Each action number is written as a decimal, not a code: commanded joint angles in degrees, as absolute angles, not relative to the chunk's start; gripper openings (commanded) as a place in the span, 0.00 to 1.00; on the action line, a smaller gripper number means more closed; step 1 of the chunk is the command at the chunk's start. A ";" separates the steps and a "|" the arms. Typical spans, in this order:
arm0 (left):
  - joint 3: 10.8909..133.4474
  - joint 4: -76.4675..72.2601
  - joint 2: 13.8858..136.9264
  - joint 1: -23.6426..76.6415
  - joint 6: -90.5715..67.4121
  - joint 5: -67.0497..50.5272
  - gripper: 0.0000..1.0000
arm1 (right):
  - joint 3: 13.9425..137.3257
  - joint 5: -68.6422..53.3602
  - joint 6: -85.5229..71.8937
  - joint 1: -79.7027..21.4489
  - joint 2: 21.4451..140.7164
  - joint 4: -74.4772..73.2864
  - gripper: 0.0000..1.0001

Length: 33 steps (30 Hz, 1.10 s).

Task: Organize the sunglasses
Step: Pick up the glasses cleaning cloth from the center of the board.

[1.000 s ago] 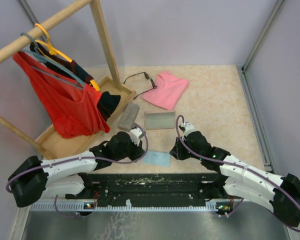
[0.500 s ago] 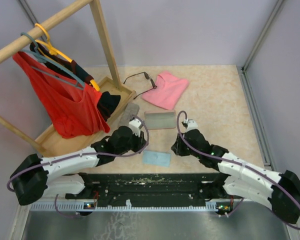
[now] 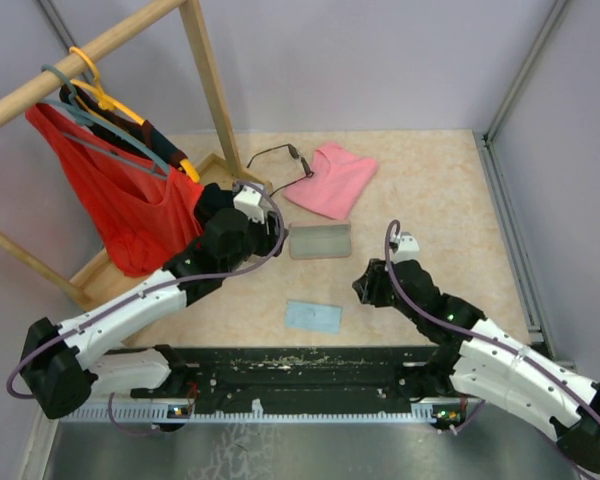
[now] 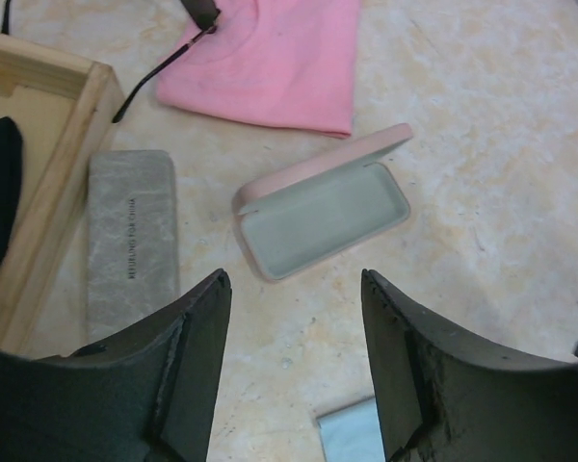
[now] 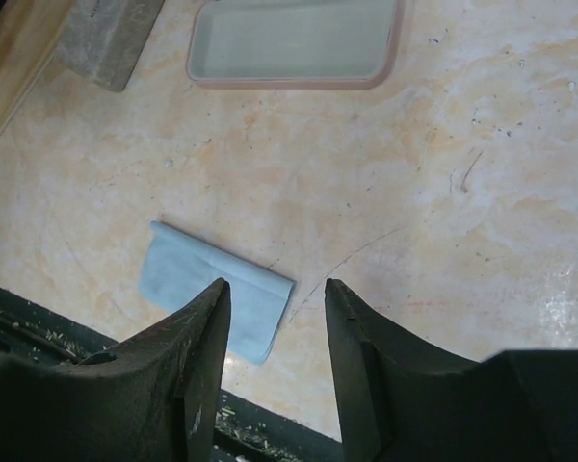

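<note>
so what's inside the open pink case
Nothing: the pink case shows only its bare pale inside. The sunglasses lie outside it, beside the pink cloth. Nothing in there is covered from view.

You see one pair of sunglasses [image 3: 294, 152] lying flat on the table [image 3: 430, 190], at the far side and a little left of centre. The frame is thin, dark wire with small dark lenses. The lens end rests against the left edge of a pink cloth [image 3: 332, 180]. In the left wrist view the sunglasses [image 4: 198, 10] are cut off by the top edge, and one slim arm stretches away from the cloth toward the corner of a wooden tray [image 3: 242, 190].
</note>
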<state>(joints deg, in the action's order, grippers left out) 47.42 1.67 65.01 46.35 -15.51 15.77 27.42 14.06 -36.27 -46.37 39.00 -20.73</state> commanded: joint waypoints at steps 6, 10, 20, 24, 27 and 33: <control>56.61 4.07 72.87 42.08 -13.76 18.96 0.72 | 27.79 15.30 -36.74 -46.32 34.88 -23.78 0.45; 62.55 4.63 79.62 41.93 -12.83 19.95 0.73 | 27.34 14.07 -36.73 -46.33 34.21 -24.49 0.45; 60.08 6.92 79.73 42.04 -12.27 11.40 0.70 | 26.31 7.88 -33.89 -46.32 35.81 -23.96 0.47; 50.50 7.19 74.58 44.15 -17.69 8.30 0.68 | 26.66 6.82 -33.06 -46.32 40.88 -22.29 0.47; 42.63 4.62 71.76 47.94 -21.48 7.57 0.69 | 25.91 4.96 -33.52 -46.23 44.59 -19.04 0.48; 33.17 -3.39 72.97 50.15 -26.60 2.46 0.72 | 24.61 4.01 -35.78 -46.19 50.26 -14.51 0.50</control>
